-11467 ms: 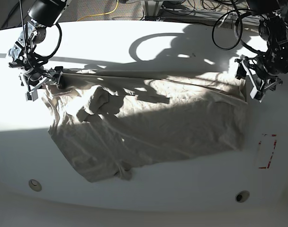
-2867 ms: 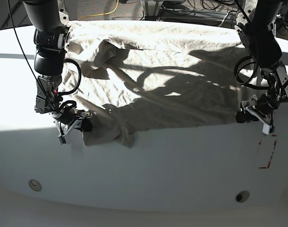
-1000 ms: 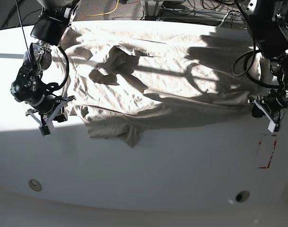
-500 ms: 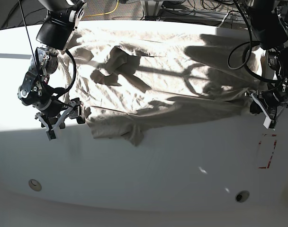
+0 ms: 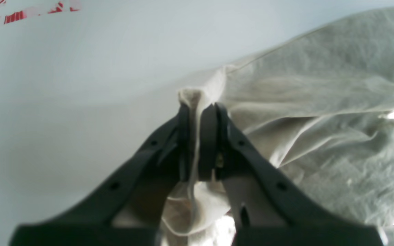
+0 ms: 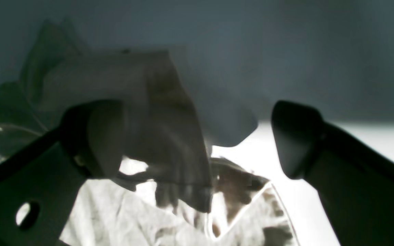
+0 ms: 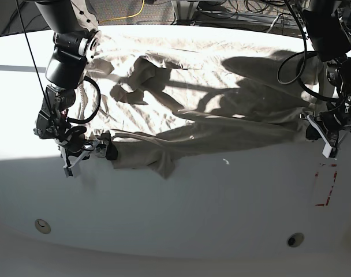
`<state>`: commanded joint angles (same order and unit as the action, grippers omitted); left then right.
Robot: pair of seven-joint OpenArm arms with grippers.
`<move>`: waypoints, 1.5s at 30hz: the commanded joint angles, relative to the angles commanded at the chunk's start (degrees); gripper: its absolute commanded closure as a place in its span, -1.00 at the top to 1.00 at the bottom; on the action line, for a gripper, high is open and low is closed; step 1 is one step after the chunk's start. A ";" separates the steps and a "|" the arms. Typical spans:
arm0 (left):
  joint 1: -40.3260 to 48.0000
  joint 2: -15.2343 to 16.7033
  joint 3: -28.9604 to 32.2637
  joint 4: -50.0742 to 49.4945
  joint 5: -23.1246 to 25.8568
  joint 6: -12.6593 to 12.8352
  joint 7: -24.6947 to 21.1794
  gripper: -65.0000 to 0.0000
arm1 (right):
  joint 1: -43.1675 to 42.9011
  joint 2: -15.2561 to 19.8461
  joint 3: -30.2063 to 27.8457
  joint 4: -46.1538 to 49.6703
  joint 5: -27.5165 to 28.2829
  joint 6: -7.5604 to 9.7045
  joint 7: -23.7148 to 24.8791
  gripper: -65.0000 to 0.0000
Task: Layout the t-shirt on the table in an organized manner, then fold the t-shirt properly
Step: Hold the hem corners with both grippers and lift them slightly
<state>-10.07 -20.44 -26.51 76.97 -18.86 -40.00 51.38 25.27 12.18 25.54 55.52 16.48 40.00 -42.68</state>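
Observation:
The beige t-shirt point(image 7: 210, 98) lies spread and wrinkled across the far half of the white table point(image 7: 193, 208), with a bunched fold on its near edge. My left gripper point(image 7: 323, 134) is at the base view's right and is shut on the shirt's near right corner. In the left wrist view that gripper point(image 5: 198, 109) pinches a fold of the t-shirt point(image 5: 320, 102) between its fingers. My right gripper point(image 7: 88, 151) sits at the shirt's near left corner. In the right wrist view this gripper point(image 6: 197, 140) stands open, with shaded cloth point(image 6: 156, 112) hanging beside one finger point(image 6: 94, 136).
A red dashed rectangle mark point(image 7: 325, 184) lies on the table just in front of my left gripper and also shows as the red mark point(image 5: 36, 8) in the left wrist view. Two round holes point(image 7: 43, 225) point(image 7: 295, 239) sit near the front edge. Cables point(image 7: 268, 11) lie behind the table.
My right arm has moved toward the shirt's near left corner, and its open gripper now sits at the cloth edge. My left gripper still holds its corner, almost unmoved.

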 joint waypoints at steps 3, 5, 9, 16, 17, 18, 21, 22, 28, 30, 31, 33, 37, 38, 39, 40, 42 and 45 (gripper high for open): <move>-0.09 0.00 0.00 0.00 0.00 0.00 0.00 -1.00 | 0.00 -0.44 -2.29 0.00 0.09 0.00 0.00 0.89; -0.09 0.00 0.00 0.00 0.00 0.00 0.00 -1.00 | -0.35 -0.70 -4.75 0.09 0.26 0.00 0.00 0.89; -0.09 0.00 0.00 0.00 0.00 0.00 0.00 -1.00 | -0.53 -1.23 -7.82 0.09 0.35 0.00 0.00 0.89; -0.09 0.09 0.00 0.00 0.00 0.00 0.00 -1.00 | -1.23 -2.55 -8.62 0.09 0.35 0.00 0.09 0.88; -0.09 0.09 0.00 0.00 0.00 0.00 0.00 -1.00 | -1.23 -2.64 -8.62 0.09 0.35 0.00 0.09 0.87; -0.09 0.09 0.00 0.00 0.00 0.00 0.00 -1.00 | -1.23 -2.64 -8.62 0.09 0.35 0.00 0.18 0.82; -0.09 0.09 0.00 0.00 0.00 0.00 0.00 -1.00 | -1.23 -2.64 -8.62 0.09 0.35 0.00 0.35 0.40; -0.09 0.09 0.00 0.00 0.00 0.00 0.00 -1.00 | -1.14 -2.64 -8.62 0.09 0.35 0.00 0.62 0.25; -0.09 0.09 0.00 0.00 0.00 0.00 0.00 -1.00 | -0.88 -2.55 -8.79 0.00 0.09 0.00 2.73 -1.00; -0.09 0.09 0.00 0.00 0.00 0.00 0.00 -1.00 | -0.62 -2.55 -8.88 0.09 0.09 0.00 2.73 -0.94; -0.09 0.09 0.00 0.00 0.00 0.00 0.00 -1.00 | -0.35 -2.55 -8.88 0.09 0.09 0.00 2.73 -0.92; -0.18 0.44 0.00 0.00 -0.09 0.00 0.00 -1.00 | 0.09 -2.46 -8.88 0.09 0.09 0.00 2.46 -0.95; -1.23 1.67 0.00 0.09 -0.09 0.00 0.00 -1.00 | 0.79 -1.14 -8.88 2.02 0.18 0.00 0.53 -1.00; -1.58 2.02 0.00 0.09 -0.09 0.00 0.00 -1.00 | 0.88 -0.97 -8.88 3.52 0.18 0.00 -0.26 -1.00; -1.85 2.11 0.00 0.09 -0.09 0.00 0.00 -1.00 | 0.88 -0.88 -8.88 4.48 0.18 0.00 -0.79 -1.00; -2.29 2.37 0.00 0.09 -0.09 0.00 0.00 -1.00 | 0.88 -0.70 -8.88 6.24 0.18 0.00 -2.11 -1.00; -2.99 2.46 0.00 0.09 -0.09 0.00 0.00 -1.00 | 1.14 -0.53 -8.88 8.44 0.18 0.00 -3.87 -1.00; -4.31 2.81 0.09 0.09 -0.09 0.00 0.00 -1.00 | 1.32 -0.26 -8.88 12.57 0.26 0.00 -7.38 -1.00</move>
<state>-14.37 -17.63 -26.42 77.05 -18.95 -40.00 51.38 26.59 11.91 16.66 68.09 16.75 40.00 -50.07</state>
